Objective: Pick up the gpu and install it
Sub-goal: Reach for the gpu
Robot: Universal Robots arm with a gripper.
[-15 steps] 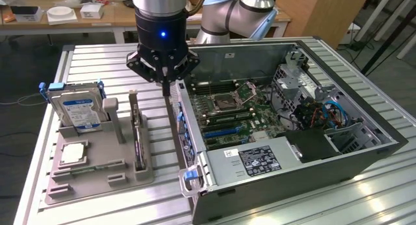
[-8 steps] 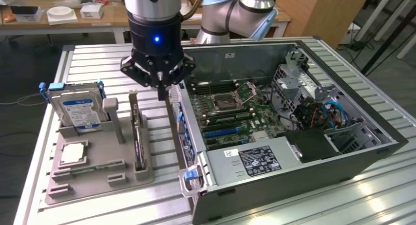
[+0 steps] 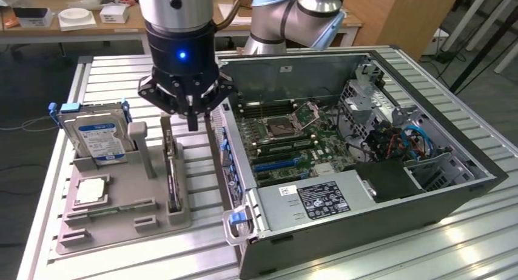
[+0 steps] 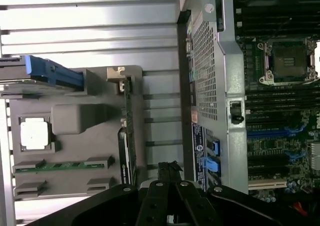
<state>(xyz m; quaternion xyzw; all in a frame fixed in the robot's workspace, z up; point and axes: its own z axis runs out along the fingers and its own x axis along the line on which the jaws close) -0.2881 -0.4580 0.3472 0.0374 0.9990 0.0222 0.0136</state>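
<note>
Slatted table (image 3: 105,80): my gripper (image 3: 191,119) hangs above it, jaws closed and empty, between gpu (image 3: 171,171) and case (image 3: 364,231); lowering unopened could clip either

- The exterior view looks down at a slant from high up and some way off, taking in the slatted counter (image 3: 453,243), with the grey tray (image 3: 105,231) on the exterior view's left and the open computer case (image 3: 356,231) on the exterior view's right
- The wrist view faces almost straight down past the end effector (image 4: 169,173), close above the counter
- Both views share the tray (image 4: 75,121), the case wall beside it (image 4: 225,86) and the motherboard (image 4: 280,136)
</note>
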